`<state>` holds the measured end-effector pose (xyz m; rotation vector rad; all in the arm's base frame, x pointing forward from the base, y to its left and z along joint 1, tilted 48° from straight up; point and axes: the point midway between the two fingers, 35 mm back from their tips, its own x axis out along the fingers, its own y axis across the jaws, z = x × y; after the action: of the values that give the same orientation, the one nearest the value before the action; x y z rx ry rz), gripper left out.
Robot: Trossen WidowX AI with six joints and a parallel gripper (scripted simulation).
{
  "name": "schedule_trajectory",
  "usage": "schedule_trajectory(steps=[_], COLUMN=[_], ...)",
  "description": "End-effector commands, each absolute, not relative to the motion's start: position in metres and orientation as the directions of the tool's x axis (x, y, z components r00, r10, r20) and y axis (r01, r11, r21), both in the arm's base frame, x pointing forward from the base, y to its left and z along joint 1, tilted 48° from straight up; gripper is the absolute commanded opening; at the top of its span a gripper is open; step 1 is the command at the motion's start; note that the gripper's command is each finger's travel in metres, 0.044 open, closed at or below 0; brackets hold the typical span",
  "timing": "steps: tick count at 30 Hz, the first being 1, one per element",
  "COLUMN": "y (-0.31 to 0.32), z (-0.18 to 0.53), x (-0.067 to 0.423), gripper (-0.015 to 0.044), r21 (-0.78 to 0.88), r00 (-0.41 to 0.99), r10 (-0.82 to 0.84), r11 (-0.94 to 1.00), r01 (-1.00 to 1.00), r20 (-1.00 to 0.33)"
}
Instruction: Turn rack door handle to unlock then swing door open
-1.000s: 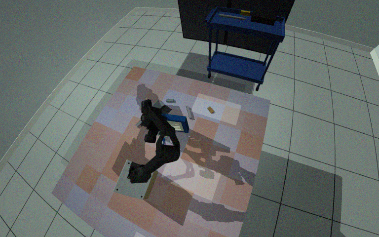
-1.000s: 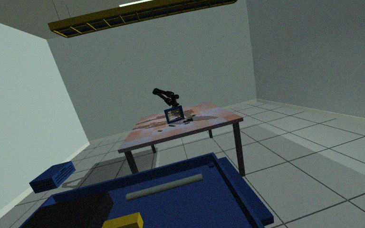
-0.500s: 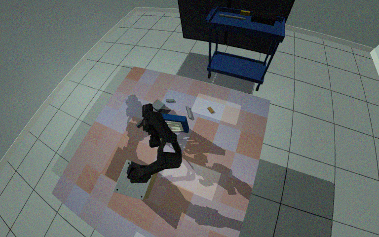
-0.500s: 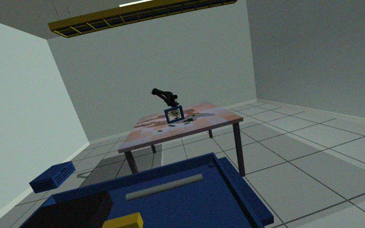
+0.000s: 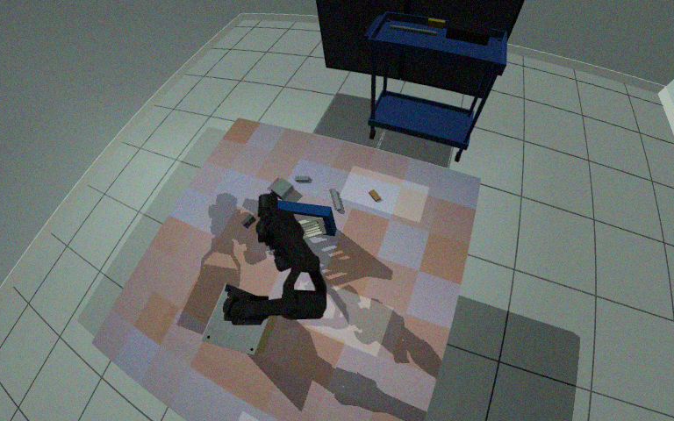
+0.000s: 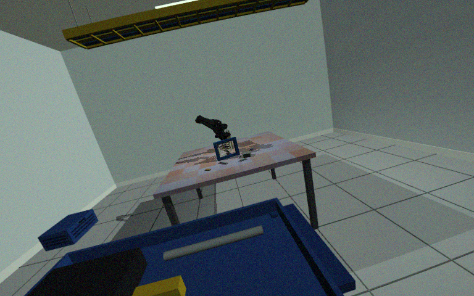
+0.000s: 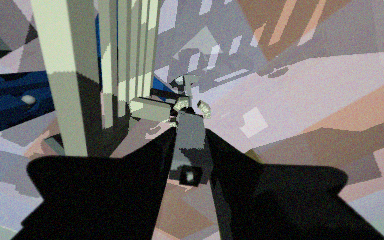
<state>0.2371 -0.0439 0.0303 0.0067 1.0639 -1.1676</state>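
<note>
The blue rack frame (image 5: 304, 208) (image 6: 228, 157) stands upright on the patterned table (image 5: 440, 255). Its pale slatted door (image 5: 313, 227) (image 7: 65, 75) shows partly in front of the frame and stands swung out from it; the exact angle is unclear. In the wrist view the slats are at upper left and a blue part of the frame lies beyond them. My gripper (image 7: 189, 132) is shut on the grey handle (image 7: 191, 129), to the right of the slats. How far the handle is turned I cannot tell. In the top view the arm hides the gripper and handle.
Behind the frame lie a grey block (image 5: 281, 188), a small grey piece (image 5: 303, 179), a grey bar (image 5: 336, 200) and an orange piece (image 5: 374, 196). A small dark block (image 5: 247, 220) lies left of the arm. The arm's base is on a grey plate (image 5: 228, 334).
</note>
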Motion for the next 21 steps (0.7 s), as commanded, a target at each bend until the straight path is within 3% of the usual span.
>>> schedule_trajectory(steps=[1,21], y=[-0.049,-0.077], z=[0.036,0.066], x=[0.232,0.213], gripper=[0.0009,0.0009], r21=[-0.539,-0.660], r00=[-0.003,-0.004], r10=[-0.741,-0.742], r11=[0.485,0.594], r01=[0.688,0.459], r20=[-0.671,-0.670])
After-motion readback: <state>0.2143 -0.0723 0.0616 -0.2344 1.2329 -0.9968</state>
